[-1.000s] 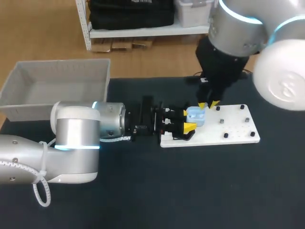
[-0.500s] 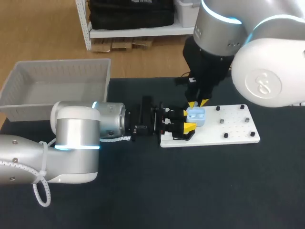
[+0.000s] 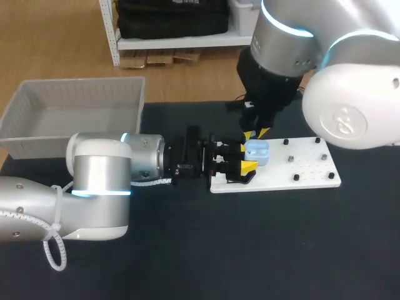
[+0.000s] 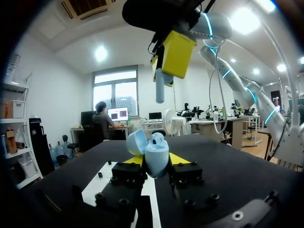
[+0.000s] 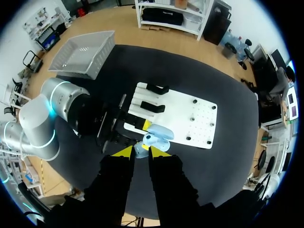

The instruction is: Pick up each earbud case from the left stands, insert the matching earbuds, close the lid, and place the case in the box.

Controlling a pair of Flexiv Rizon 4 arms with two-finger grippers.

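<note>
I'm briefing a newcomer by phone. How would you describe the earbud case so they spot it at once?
Find the white board on the black table. At its left edge the left gripper is shut on the earbud case, right under the right gripper holding an earbud. It is the only pale-blue, egg-shaped thing, lid open, among small black pegs.
</note>
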